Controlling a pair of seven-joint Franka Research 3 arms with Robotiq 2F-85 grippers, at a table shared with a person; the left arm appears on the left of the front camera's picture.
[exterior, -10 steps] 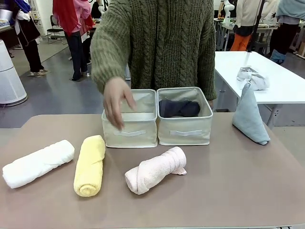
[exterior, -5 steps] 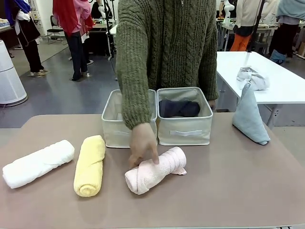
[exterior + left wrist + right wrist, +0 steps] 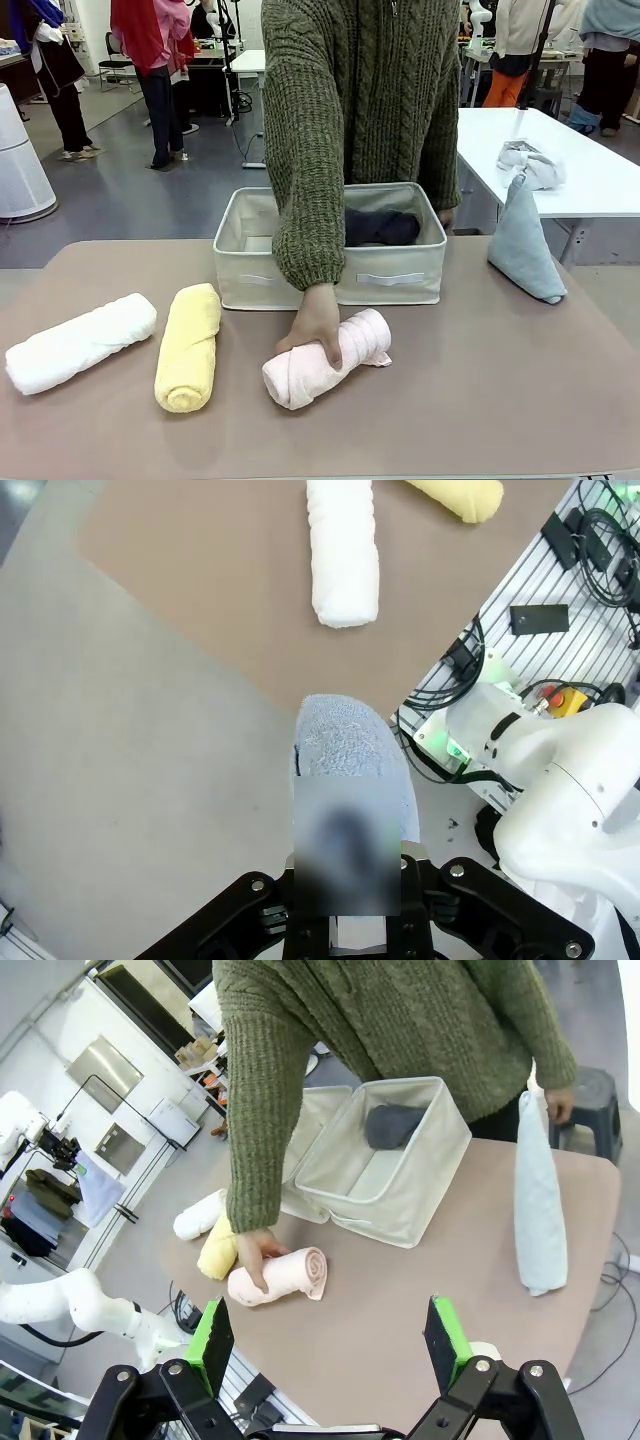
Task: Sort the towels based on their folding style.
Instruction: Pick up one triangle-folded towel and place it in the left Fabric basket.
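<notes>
Pink terry roll (image 3: 325, 358) lower centre on the surface (image 3: 480, 400), person's hand (image 3: 315, 325) gripping it, right end effector (image 3: 328, 1345) released wide, well apart below, left end effector (image 3: 345, 910) grasping periwinkle-blue cone towel (image 3: 345, 765)

4 rolled towels: white (image 3: 80, 342), yellow (image 3: 188, 345), pink (image 3: 300, 375), dark grey (image 3: 385, 227); 2 cones: grey-teal (image 3: 522, 245), blue (image 3: 345, 755); 2 boxes (image 3: 250, 285); 1 rag (image 3: 530, 165).

The person's arm (image 3: 310, 200) reaches over the cream boxes (image 3: 395, 280), hand (image 3: 315, 325) on the pink roll (image 3: 355, 345) (mid-table is blocked). Bare table (image 3: 470, 380) lies open between that roll and the grey-teal cone (image 3: 522, 248).
</notes>
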